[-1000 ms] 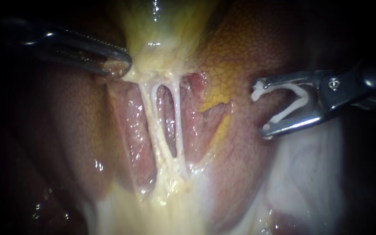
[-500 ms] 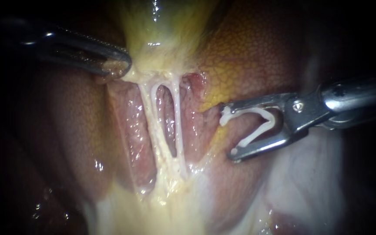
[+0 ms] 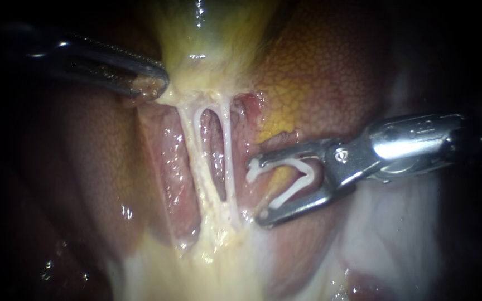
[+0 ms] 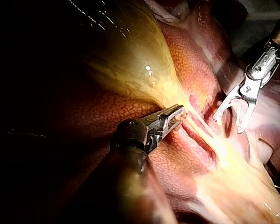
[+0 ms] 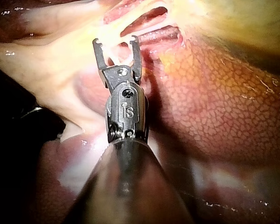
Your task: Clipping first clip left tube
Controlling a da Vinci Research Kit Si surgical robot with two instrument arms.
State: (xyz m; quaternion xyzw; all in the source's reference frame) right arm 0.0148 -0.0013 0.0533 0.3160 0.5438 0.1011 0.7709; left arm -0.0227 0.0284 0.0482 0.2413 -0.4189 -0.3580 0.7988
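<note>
The left tool (image 3: 154, 83) comes in from the upper left, its jaws clenched on the yellowish tissue at the lower edge of the gallbladder (image 3: 213, 50). Below that grip two pale tubes run down side by side over the liver (image 3: 330, 67), with a narrow window between them: the thicker left tube (image 3: 192, 150), then the thin right tube (image 3: 228, 147). Neither tube carries a clip. Just right of the right tube and apart from it, the right tool (image 3: 258, 192) holds an open white clip (image 3: 292, 179) seated between its spread jaws, with the clip's mouth facing the tubes.
</note>
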